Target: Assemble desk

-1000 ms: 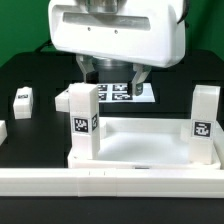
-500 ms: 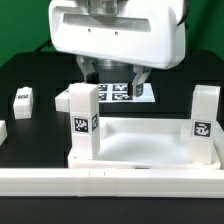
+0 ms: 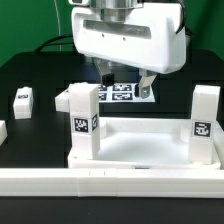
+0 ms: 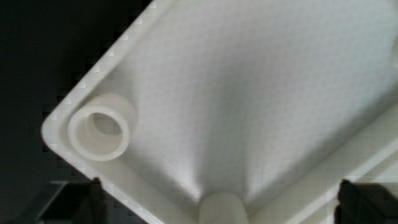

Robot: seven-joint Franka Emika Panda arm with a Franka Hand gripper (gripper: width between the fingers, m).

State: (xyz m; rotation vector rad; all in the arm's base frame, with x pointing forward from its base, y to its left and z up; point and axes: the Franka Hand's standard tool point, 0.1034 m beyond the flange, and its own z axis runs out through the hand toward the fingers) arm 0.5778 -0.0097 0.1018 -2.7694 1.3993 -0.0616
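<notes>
The white desk top (image 3: 140, 146) lies near the front of the table, rim up. Two tagged legs stand in its front corners, one (image 3: 82, 120) on the exterior view's left and one (image 3: 205, 122) on the right. My gripper (image 3: 127, 80) hangs open above the top's far edge, holding nothing. In the wrist view the desk top (image 4: 231, 90) fills the picture, with an empty round corner socket (image 4: 102, 125). The gripper (image 4: 217, 203) has dark fingers (image 4: 71, 200) set wide at either side. A white rounded post end (image 4: 222, 207) shows between them, clear of both.
A loose tagged leg (image 3: 22, 100) lies on the black table at the exterior view's left, another white part (image 3: 2, 130) at the edge. The marker board (image 3: 122, 93) lies behind the desk top. A long low white rail (image 3: 110, 182) runs along the front.
The gripper has shifted toward the exterior view's right and tilted slightly. Its jaws stay open, and the desk top and legs have not moved.
</notes>
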